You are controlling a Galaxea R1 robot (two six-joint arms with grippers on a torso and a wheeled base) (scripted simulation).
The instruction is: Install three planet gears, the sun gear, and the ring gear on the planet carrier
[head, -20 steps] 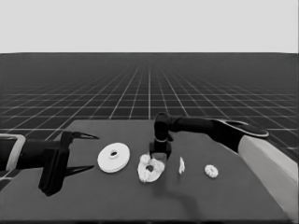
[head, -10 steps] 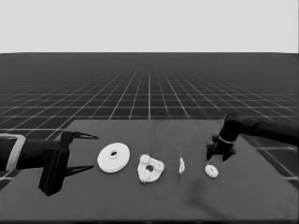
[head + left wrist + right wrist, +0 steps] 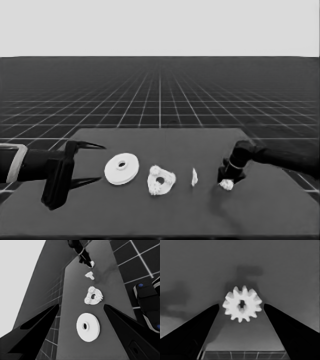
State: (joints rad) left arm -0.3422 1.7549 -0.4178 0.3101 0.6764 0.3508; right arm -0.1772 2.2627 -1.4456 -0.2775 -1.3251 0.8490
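A lone planet gear [image 3: 226, 184] lies on the table at the right. My right gripper [image 3: 230, 176] is down over it. In the right wrist view the gear [image 3: 242, 304] sits between the two open fingers [image 3: 197, 332], with a narrow gap on each side. The smaller round part, the planet carrier [image 3: 161, 180], lies mid-table with small toothed gears on it [image 3: 93, 296]. The larger round part, the ring gear [image 3: 121, 168], lies flat to its left, and below it in the left wrist view [image 3: 88, 327]. My left gripper [image 3: 86, 164] waits open over the table's left end, holding nothing.
A thin white piece [image 3: 194, 176] stands on edge between the smaller round part and the lone gear, close to my right gripper. The table's right edge runs beneath the right arm [image 3: 280, 159]. Dark machinery with blue lights [image 3: 147, 302] shows beside the table.
The right arm has swung from above the smaller round part to the right and come down around the lone gear. The left arm has not moved.
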